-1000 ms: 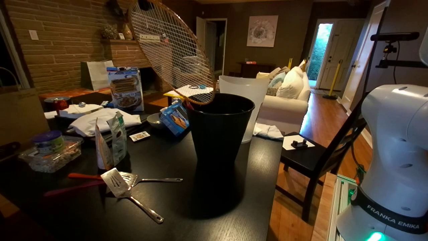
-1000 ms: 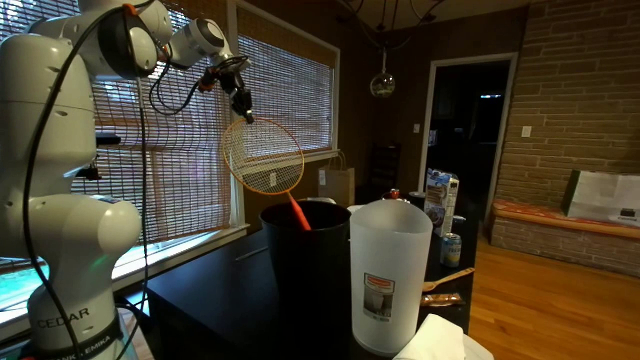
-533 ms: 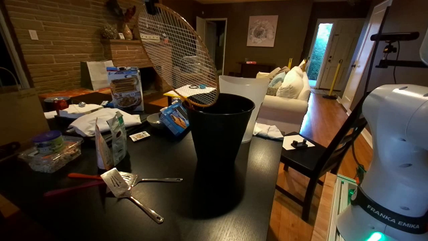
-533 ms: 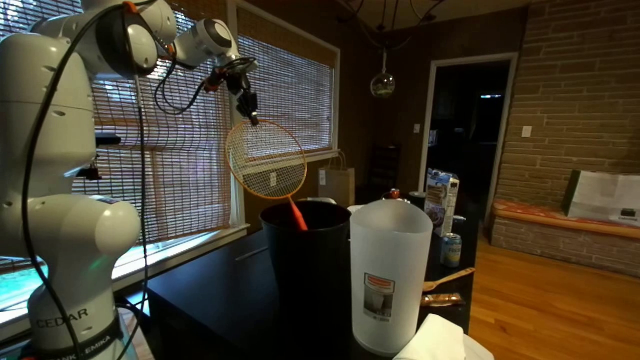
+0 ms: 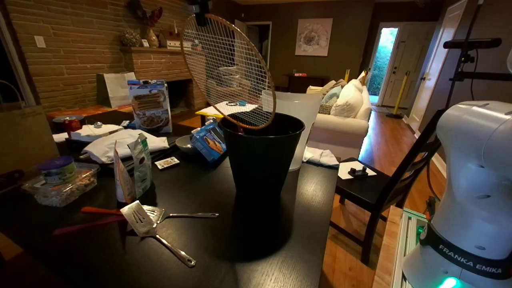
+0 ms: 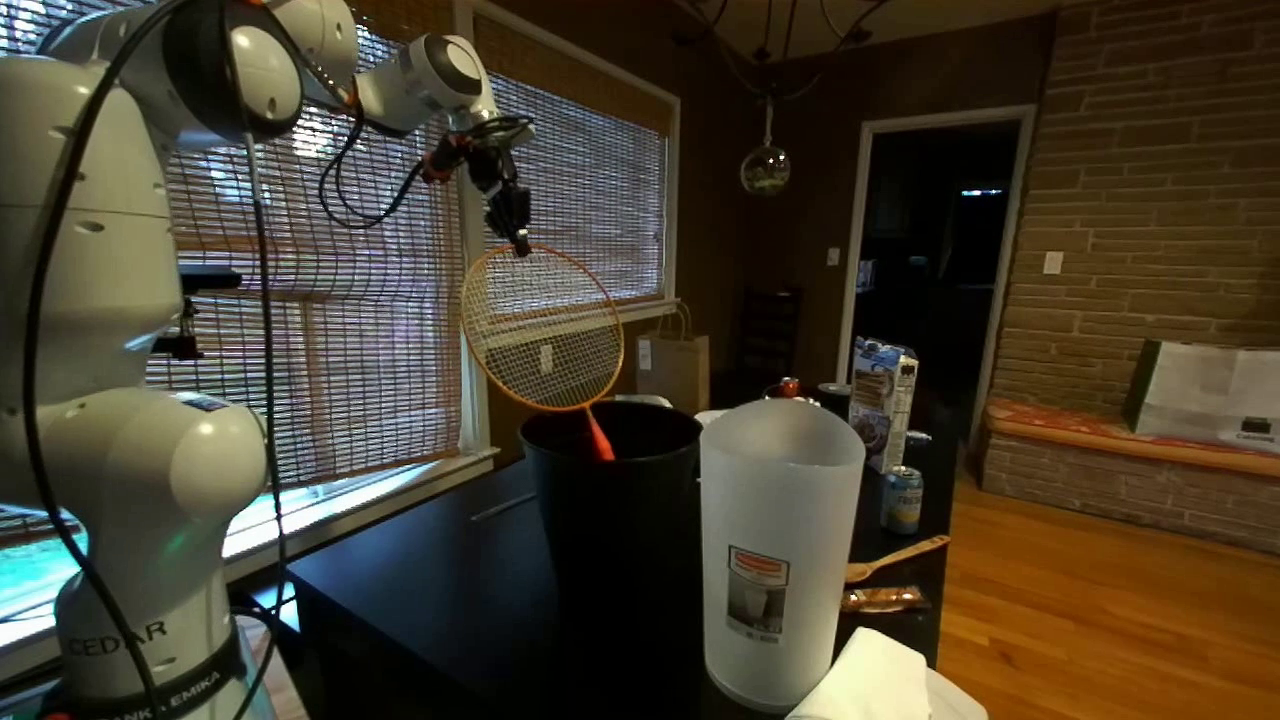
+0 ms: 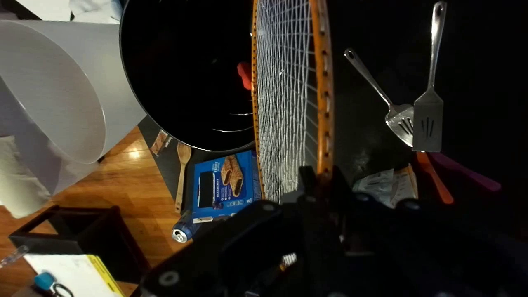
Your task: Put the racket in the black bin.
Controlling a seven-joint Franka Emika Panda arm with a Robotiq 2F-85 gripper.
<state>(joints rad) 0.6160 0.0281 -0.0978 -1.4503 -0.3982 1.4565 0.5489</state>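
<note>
the orange-framed badminton racket tilts, pale-strung head up, red shaft inside the tapering black wastebasket, itself upright near the right edge of the table in an exterior view.

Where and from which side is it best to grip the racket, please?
Probably at the top of the thin frame of the racket, coming from above, where the fingers hold it now. The racket leans head up, and its red handle slants down into the mouth of the black bin, so this grip should leave the handle free to go deeper.
</note>
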